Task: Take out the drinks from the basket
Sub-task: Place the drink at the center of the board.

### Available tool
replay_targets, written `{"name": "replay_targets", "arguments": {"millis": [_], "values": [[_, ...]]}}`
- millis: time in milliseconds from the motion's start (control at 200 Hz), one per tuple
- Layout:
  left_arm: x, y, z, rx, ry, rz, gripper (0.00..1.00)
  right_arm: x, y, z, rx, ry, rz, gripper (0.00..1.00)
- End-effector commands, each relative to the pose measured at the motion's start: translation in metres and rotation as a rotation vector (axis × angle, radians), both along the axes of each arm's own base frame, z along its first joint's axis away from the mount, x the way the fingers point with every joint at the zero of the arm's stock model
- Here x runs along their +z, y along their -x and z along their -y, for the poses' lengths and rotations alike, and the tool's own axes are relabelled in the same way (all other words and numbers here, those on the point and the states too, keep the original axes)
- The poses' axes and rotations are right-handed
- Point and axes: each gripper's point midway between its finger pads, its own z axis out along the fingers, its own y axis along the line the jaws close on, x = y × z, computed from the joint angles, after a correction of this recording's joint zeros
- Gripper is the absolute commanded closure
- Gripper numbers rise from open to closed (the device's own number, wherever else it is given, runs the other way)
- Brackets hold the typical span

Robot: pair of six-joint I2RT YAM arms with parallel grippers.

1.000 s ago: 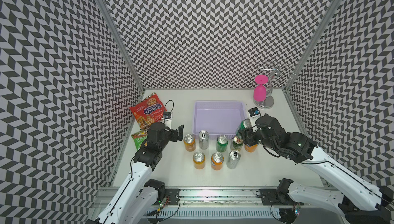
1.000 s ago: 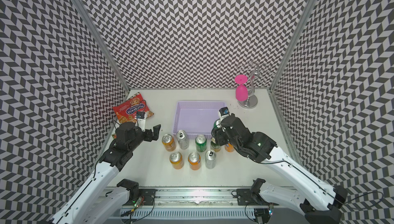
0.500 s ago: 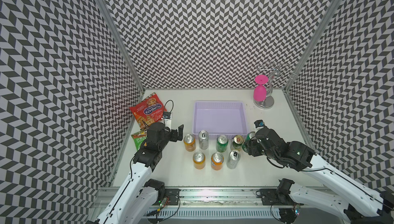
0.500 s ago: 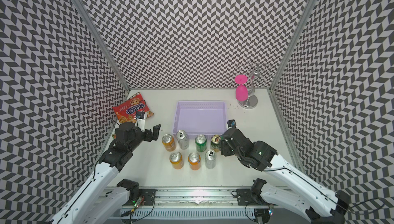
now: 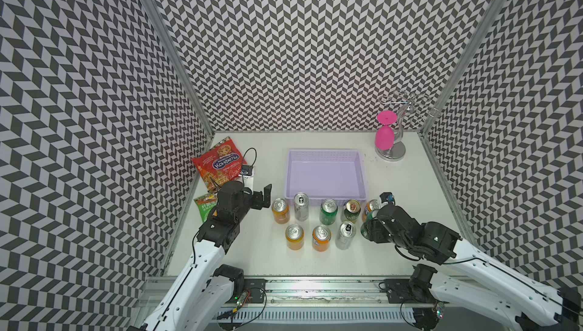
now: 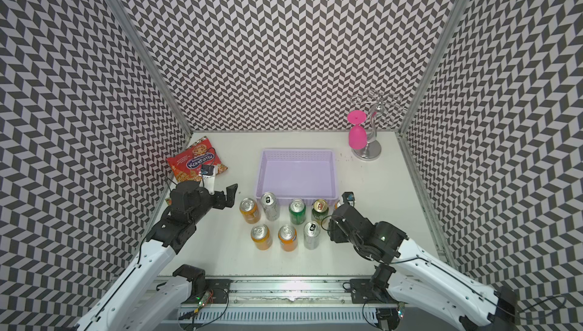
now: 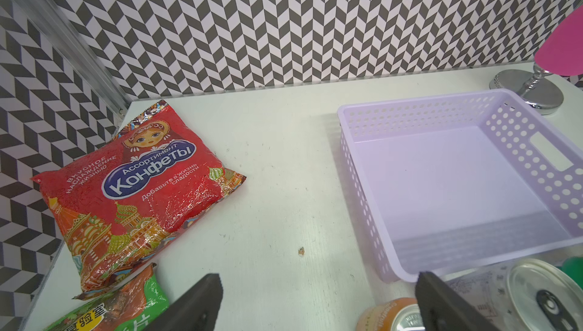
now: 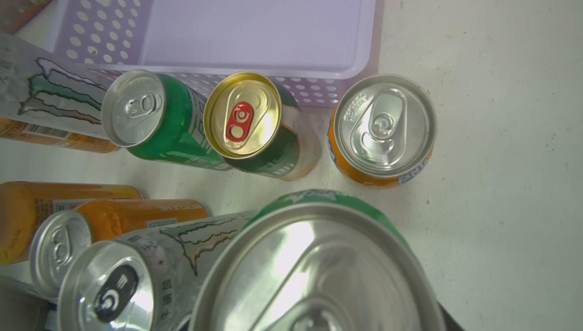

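The lavender basket (image 5: 326, 153) (image 6: 296, 153) sits mid-table with nothing in it. In front of it the drinks stand upright in two rows. The back row is an orange can (image 5: 279, 214), a silver-white one (image 5: 301, 206), a green one (image 5: 328, 211), a green-and-gold one (image 5: 351, 209) and an orange one (image 5: 372, 207). The front row is two orange cans (image 5: 294, 236) (image 5: 321, 237) and a silver-white one (image 5: 346, 235). My right gripper (image 5: 367, 228) is shut on a green can (image 8: 315, 266) just right of that row. My left gripper (image 5: 266, 197) (image 7: 315, 282) is open and holds nothing, left of the cans.
A red snack bag (image 5: 219, 164) and a green one (image 5: 205, 208) lie along the left wall. A pink goblet (image 5: 385, 134) hangs on a chrome stand (image 5: 394, 156) at the back right. Patterned walls close three sides.
My right gripper has carried the green can from the basket's front right corner toward the table front, down beside the silver-white can. The left arm has not moved.
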Motion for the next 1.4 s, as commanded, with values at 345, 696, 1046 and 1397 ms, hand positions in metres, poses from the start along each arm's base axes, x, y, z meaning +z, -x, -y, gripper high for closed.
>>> {"name": "replay_targets", "arguments": {"millis": [345,696,1046,1397], "values": [[0.008,-0.001,0.001,-0.014,0.007,0.033,0.01,-0.014,-0.011,-0.017,-0.095,-0.121,0.082,0.4],[0.007,-0.002,0.001,-0.011,0.007,0.029,0.01,-0.031,-0.011,-0.016,-0.12,-0.089,0.078,0.39],[0.006,-0.003,0.0,-0.009,0.004,0.026,0.01,-0.043,-0.009,-0.008,-0.146,-0.063,0.074,0.37],[0.005,-0.003,0.0,-0.008,0.004,0.022,0.01,-0.047,-0.007,-0.009,-0.131,-0.064,0.063,0.31]]}}
